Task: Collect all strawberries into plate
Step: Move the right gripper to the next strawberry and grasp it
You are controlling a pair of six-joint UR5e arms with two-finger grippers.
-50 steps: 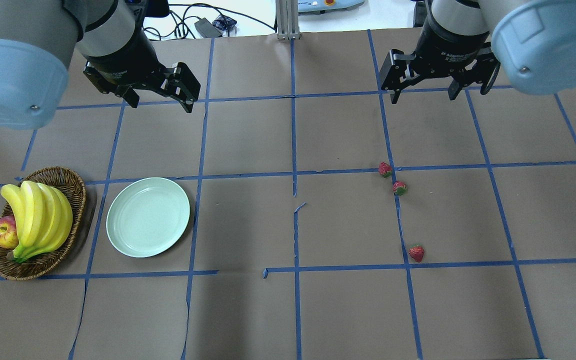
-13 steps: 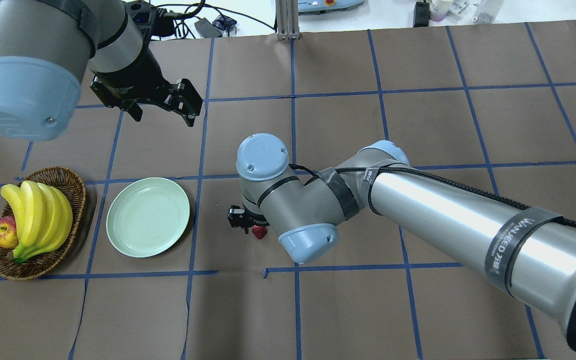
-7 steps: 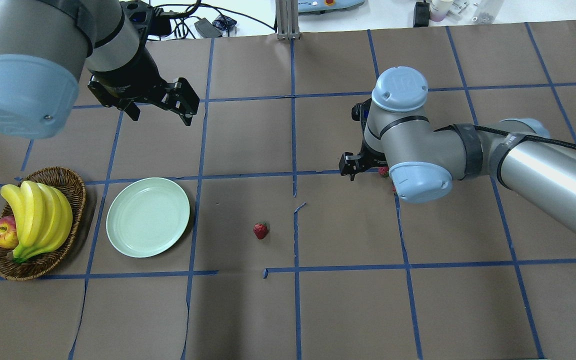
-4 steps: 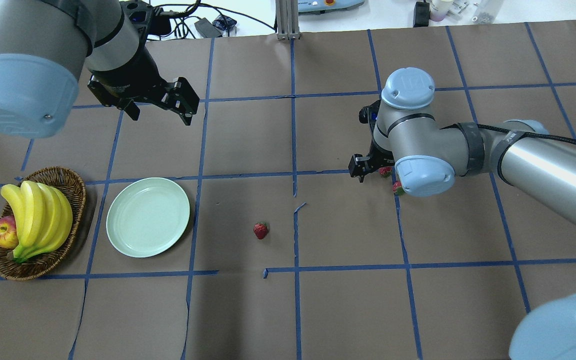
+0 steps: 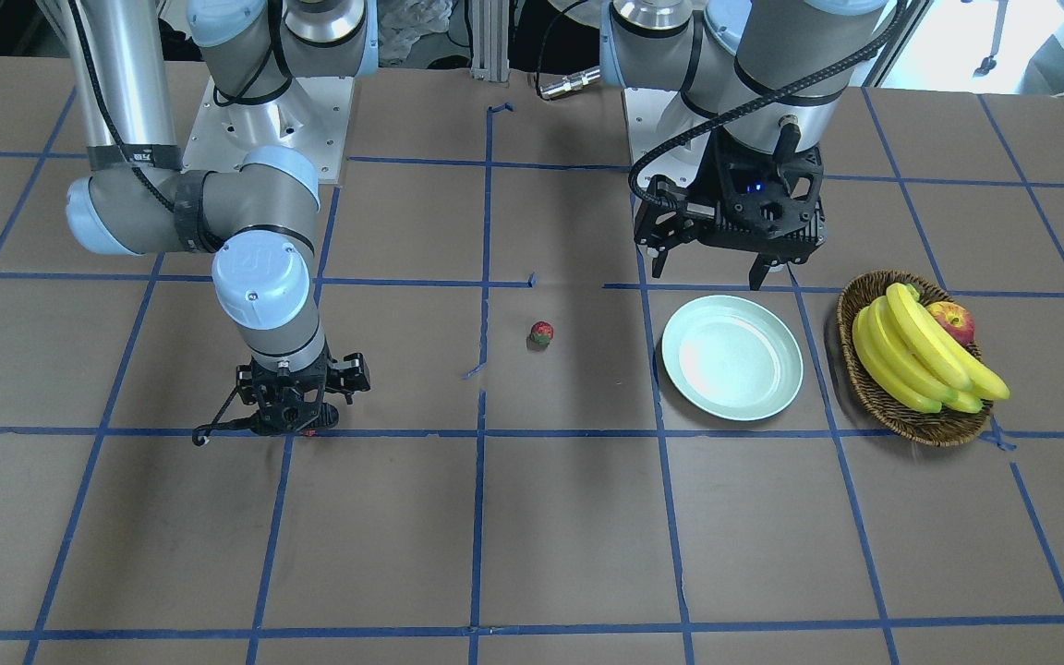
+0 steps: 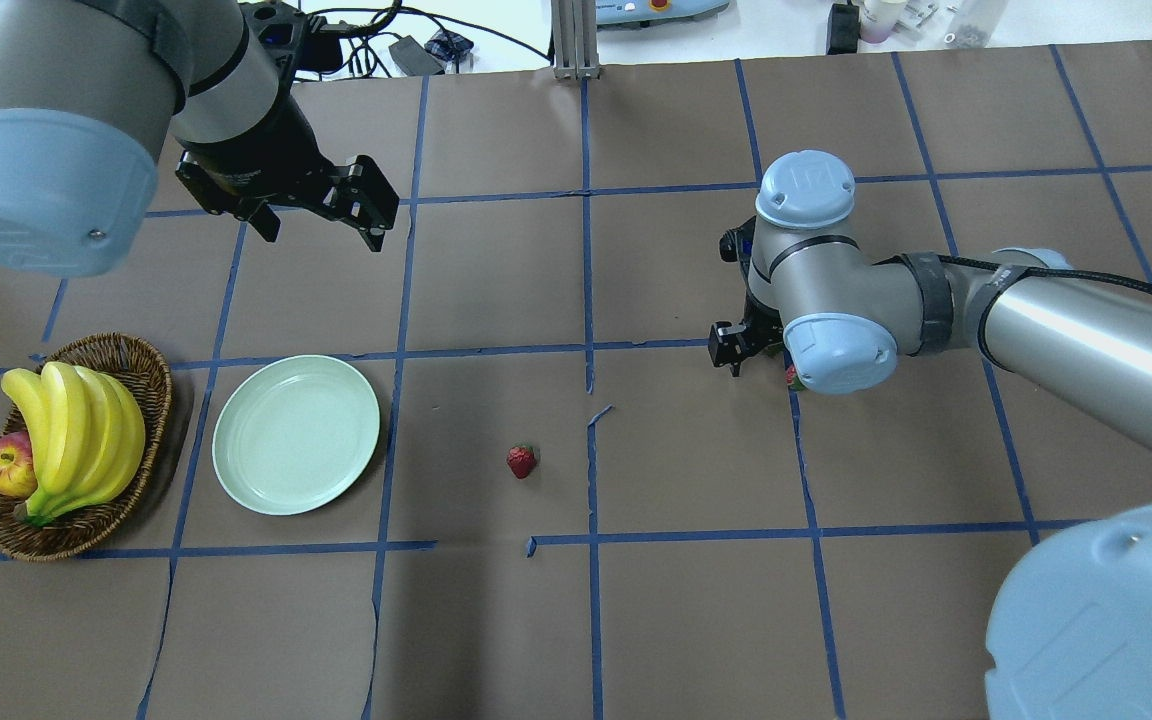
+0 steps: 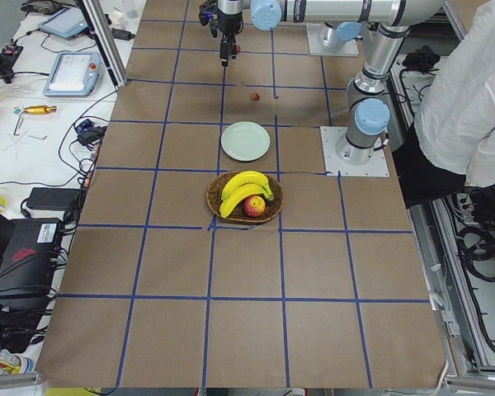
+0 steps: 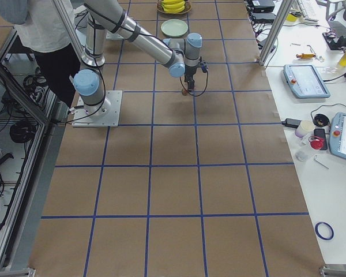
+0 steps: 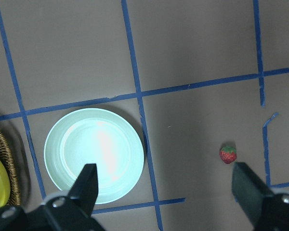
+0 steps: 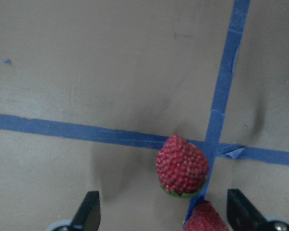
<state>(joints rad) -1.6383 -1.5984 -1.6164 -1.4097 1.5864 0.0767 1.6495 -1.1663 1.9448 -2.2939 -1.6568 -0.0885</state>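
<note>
My right gripper is low over the table, claw spread, with one strawberry between its fingers on a tape crossing, not yet pinched. A second berry lies just beside it, cut off by the frame edge, so I can't tell whether they touch. Further on, a third strawberry rests short of the plate, which is empty. Beyond that the left gripper hangs spread, holding nothing. By my reckoning, all three berries remain to be delivered.
</note>
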